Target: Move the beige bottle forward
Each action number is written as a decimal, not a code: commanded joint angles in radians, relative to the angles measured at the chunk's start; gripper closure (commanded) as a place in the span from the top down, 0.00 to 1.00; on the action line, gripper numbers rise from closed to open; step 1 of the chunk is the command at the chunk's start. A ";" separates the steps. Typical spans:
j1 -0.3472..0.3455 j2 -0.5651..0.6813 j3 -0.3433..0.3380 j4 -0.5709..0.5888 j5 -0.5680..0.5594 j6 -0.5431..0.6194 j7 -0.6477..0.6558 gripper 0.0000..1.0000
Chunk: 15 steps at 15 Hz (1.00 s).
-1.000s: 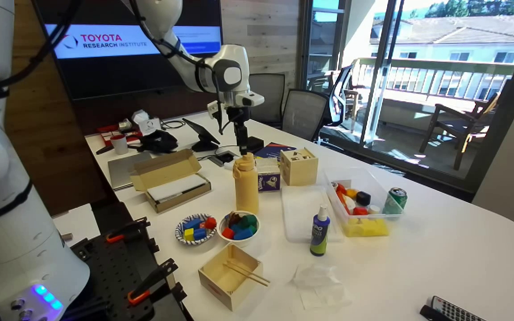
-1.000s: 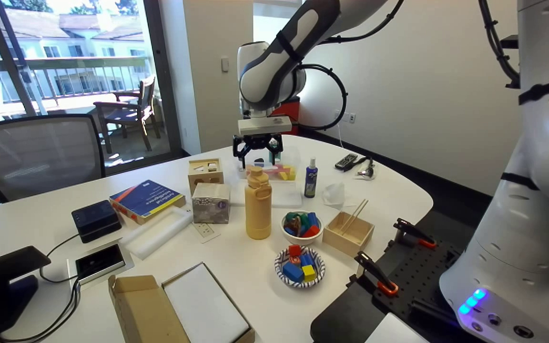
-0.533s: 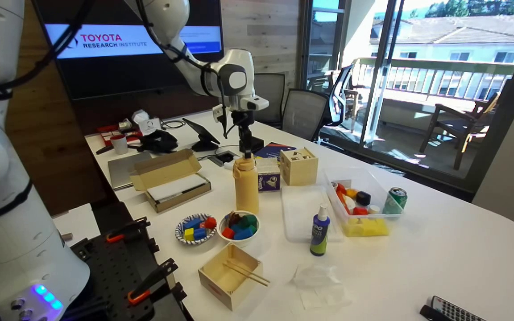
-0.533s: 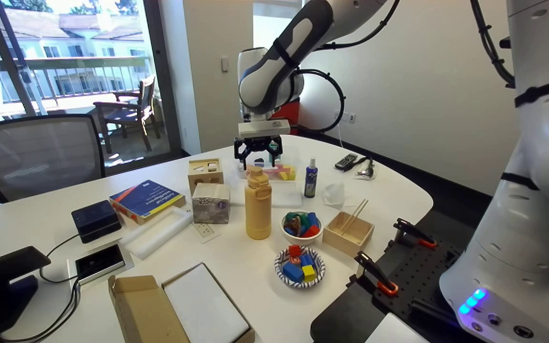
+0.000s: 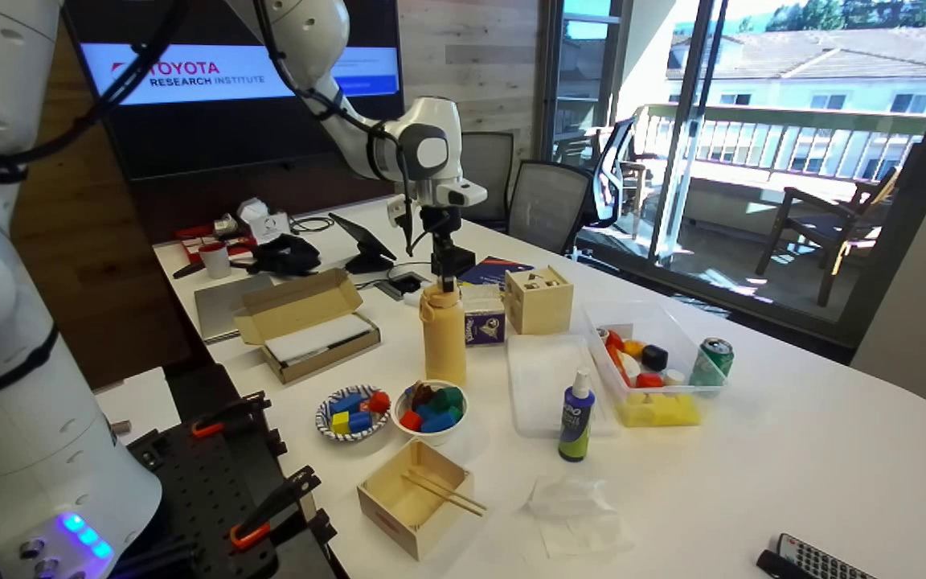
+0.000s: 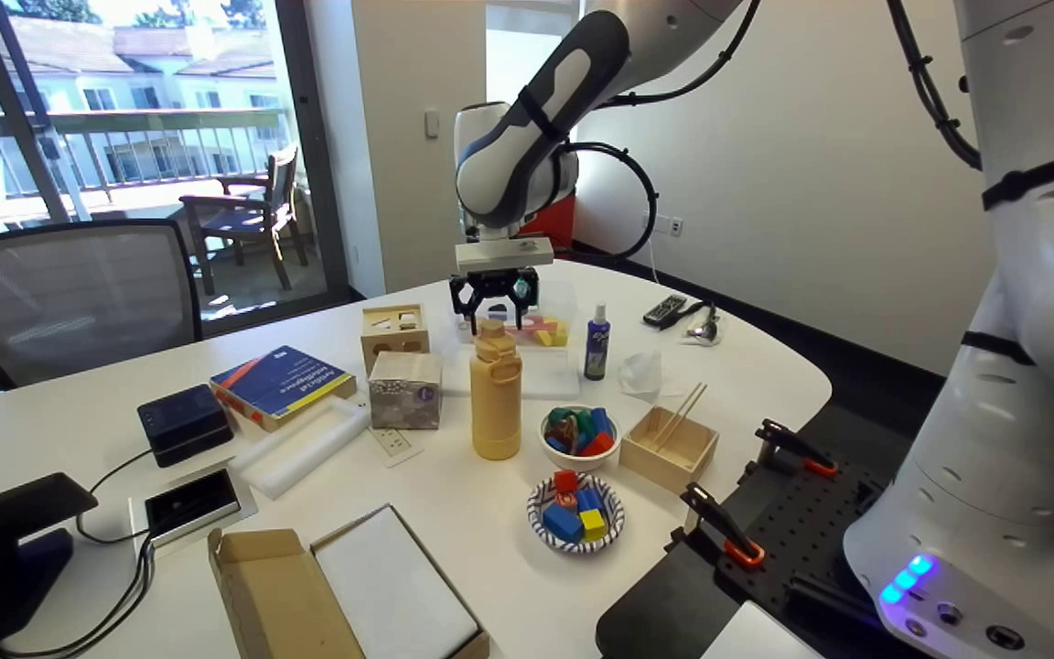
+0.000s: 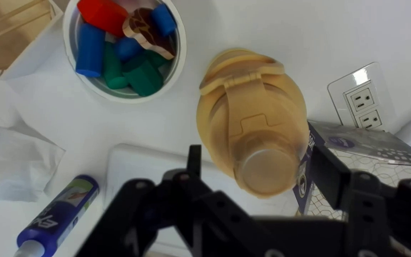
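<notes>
The beige bottle (image 5: 444,342) stands upright on the white table in both exterior views (image 6: 496,403). In the wrist view the bottle (image 7: 252,103) is seen from above, its round cap between the fingers. My gripper (image 6: 497,322) is open and points down at the top of the bottle. In the wrist view the gripper (image 7: 257,153) has one finger on each side of the cap, with a clear gap on the left and a narrow one on the right. In an exterior view the gripper (image 5: 448,283) overlaps the cap, so its exact height there is hard to tell.
A tissue box (image 6: 405,392) and a wooden shape box (image 6: 394,334) stand close beside the bottle. A bowl of blocks (image 5: 429,437) and a patterned bowl (image 6: 534,526) are near its base. A flat clear lid (image 5: 521,402), spray bottle (image 5: 575,418) and clear bin (image 5: 700,386) lie farther off.
My gripper has come down toward the bottle's cap and shifted slightly sideways, to the right in one view and to the left in another. The fingers have begun to close. The bottle has not moved.
</notes>
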 commanded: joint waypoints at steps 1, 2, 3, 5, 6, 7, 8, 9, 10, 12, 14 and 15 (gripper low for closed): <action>0.017 0.017 -0.019 0.021 0.028 0.013 -0.017 0.57; 0.019 0.016 -0.022 0.021 0.024 0.013 -0.013 0.56; 0.022 0.011 -0.024 0.021 0.020 0.012 -0.010 0.48; 0.029 0.000 -0.029 0.021 0.012 0.010 -0.003 0.38; 0.033 -0.005 -0.031 0.023 0.007 0.008 0.000 0.35; 0.040 -0.008 -0.037 0.022 -0.001 0.005 0.006 0.36; 0.045 -0.008 -0.040 0.021 -0.002 0.004 0.007 0.33; 0.050 -0.007 -0.042 0.022 -0.004 0.000 0.007 0.21; 0.049 0.000 -0.039 0.026 0.001 -0.004 -0.007 0.20; 0.041 0.008 -0.028 0.028 0.005 -0.001 -0.051 0.20; 0.044 0.007 -0.032 0.025 -0.009 0.008 -0.090 0.20; 0.047 0.006 -0.033 0.022 -0.015 0.013 -0.110 0.20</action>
